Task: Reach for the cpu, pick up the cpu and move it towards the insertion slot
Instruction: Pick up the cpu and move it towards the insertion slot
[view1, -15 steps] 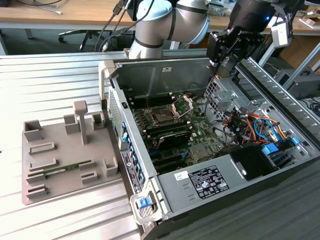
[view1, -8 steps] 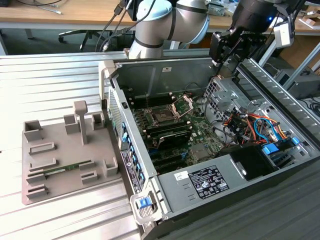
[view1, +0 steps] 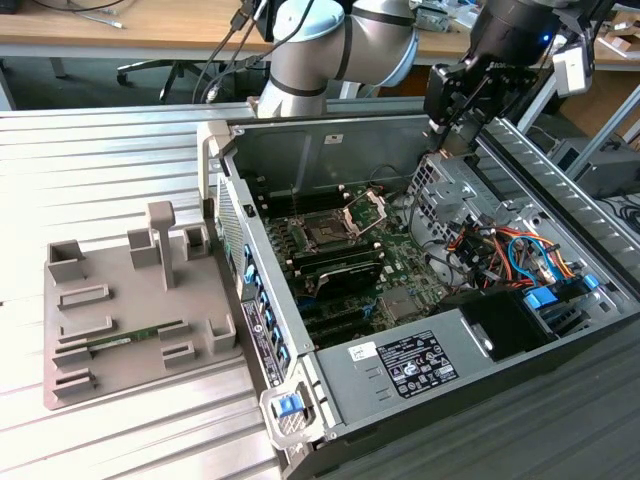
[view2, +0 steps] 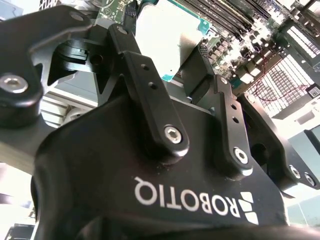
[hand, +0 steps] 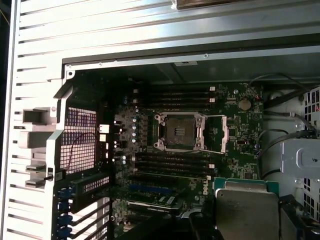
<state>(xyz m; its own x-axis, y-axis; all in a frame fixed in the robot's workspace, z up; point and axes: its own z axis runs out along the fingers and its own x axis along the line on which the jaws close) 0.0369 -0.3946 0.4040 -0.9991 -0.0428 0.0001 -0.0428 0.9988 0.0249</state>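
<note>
Cpu (hand: 246, 207) is gripped at two opposite edges by the part-open jaws of the gripper (view2: 172, 75), above the open computer case (view1: 330, 130) and apart from the insertion slot (hand: 179, 131). It seems light, stiff and fragile; edges are the safe hold, not its faces.

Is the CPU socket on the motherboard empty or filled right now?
Empty. In the first wrist view the socket shows its bare dark centre with the bracket swung open beside it, while the cpu sits in the gripper.
</note>
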